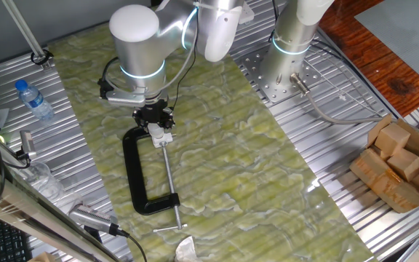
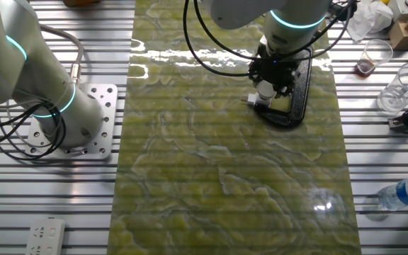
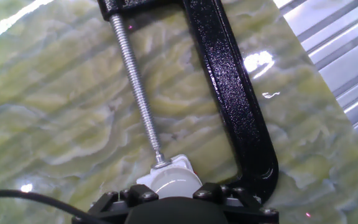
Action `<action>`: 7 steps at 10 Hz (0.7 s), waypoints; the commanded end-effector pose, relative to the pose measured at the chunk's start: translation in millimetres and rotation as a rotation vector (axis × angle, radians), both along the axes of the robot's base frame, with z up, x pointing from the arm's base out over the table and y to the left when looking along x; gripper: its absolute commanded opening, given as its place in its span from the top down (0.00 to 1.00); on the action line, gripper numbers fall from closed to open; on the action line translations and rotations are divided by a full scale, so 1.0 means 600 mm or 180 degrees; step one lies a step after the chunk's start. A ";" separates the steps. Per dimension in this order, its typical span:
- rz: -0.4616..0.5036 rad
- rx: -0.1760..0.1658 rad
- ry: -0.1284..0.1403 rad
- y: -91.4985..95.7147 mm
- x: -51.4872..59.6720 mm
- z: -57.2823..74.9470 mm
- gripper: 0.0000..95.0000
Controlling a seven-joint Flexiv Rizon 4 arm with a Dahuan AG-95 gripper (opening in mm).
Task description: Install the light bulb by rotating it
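C-clamp (image 1: 142, 175) is gripping the white socket fitting (image 3: 174, 167) on the green mat (image 1: 253, 160) so it's not spinning, while the gripper (image 2: 269, 86) is sitting clenched on the light bulb (image 3: 173, 184) atop the socket, near the mat's edge.

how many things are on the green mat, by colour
black: 1, the C-clamp
white: 2, the light bulb and the socket fitting under it
total: 3
The gripper sits over the bulb; its jaws are hidden, so grip is unclear.
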State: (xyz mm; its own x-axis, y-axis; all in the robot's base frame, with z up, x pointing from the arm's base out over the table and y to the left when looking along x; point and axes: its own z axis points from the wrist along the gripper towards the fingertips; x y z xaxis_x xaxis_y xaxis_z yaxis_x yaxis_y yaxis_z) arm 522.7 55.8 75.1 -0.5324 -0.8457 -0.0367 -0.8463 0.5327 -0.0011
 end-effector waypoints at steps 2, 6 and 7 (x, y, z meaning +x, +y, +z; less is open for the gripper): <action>-0.0077 0.0002 0.0002 -0.001 0.001 0.000 1.00; -0.0534 0.0019 0.0037 -0.001 0.001 0.000 1.00; -0.0714 0.0019 0.0058 -0.001 0.001 0.000 1.00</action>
State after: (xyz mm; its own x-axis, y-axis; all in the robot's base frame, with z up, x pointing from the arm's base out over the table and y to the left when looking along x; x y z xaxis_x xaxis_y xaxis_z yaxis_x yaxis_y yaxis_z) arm 522.8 55.3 75.4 -0.6736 -0.7384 -0.0321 -0.7390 0.6736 0.0122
